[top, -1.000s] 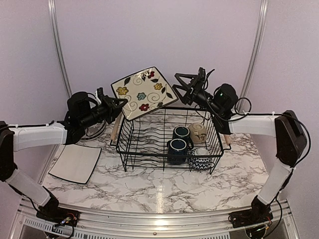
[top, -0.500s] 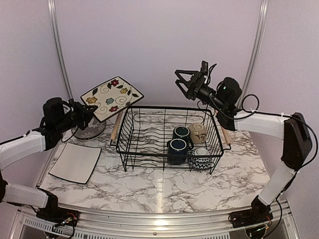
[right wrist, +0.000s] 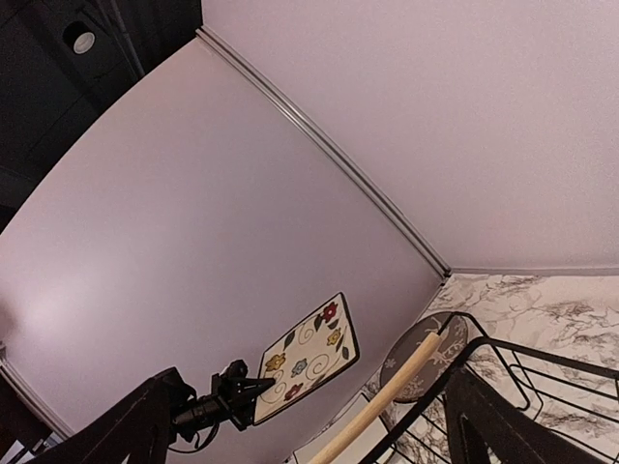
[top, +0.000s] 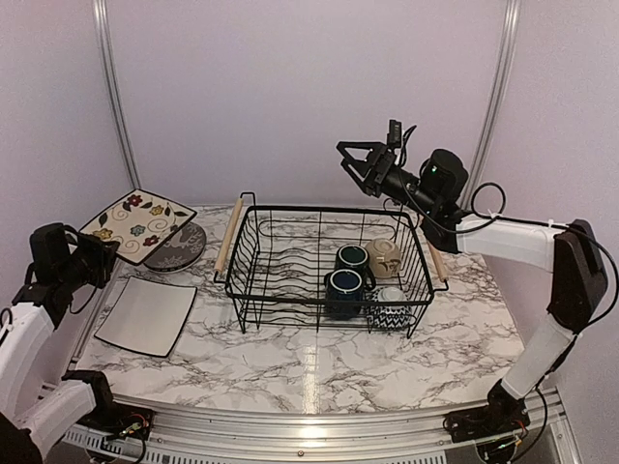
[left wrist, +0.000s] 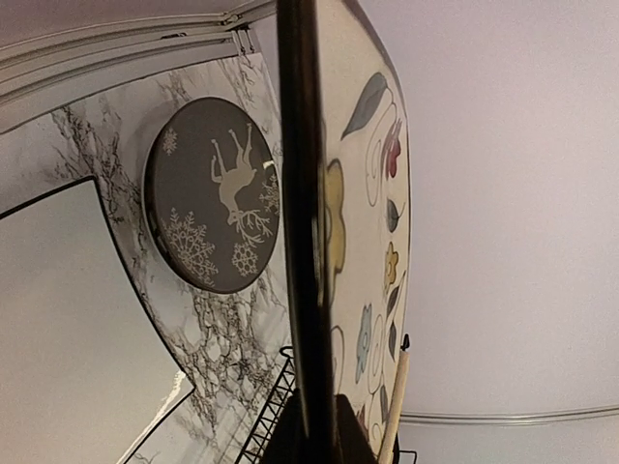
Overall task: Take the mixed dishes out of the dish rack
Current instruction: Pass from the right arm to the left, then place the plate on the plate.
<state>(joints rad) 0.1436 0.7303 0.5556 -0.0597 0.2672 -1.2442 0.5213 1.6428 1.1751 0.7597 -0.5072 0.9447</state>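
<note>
My left gripper [top: 100,255] is shut on the near edge of a square cream floral plate [top: 135,224], held tilted above the table's far left, over the grey deer plate [top: 181,249]. In the left wrist view the floral plate [left wrist: 368,242] stands edge-on between my fingers [left wrist: 290,440]. The black wire dish rack [top: 253,253] holds two dark blue mugs [top: 343,288], a beige bowl [top: 384,255] and a chevron bowl [top: 390,313]. My right gripper [top: 358,159] hangs open and empty above the rack's back right corner.
A plain square plate [top: 147,314] lies flat on the marble table [top: 319,372] at the left, in front of the deer plate. The rack's wooden handles [top: 229,235] run along its short sides. Walls close in behind and on both sides.
My left arm has swung left and down with the floral plate, from beside the rack to the table's far left. The right gripper has risen slightly and stays open.
</note>
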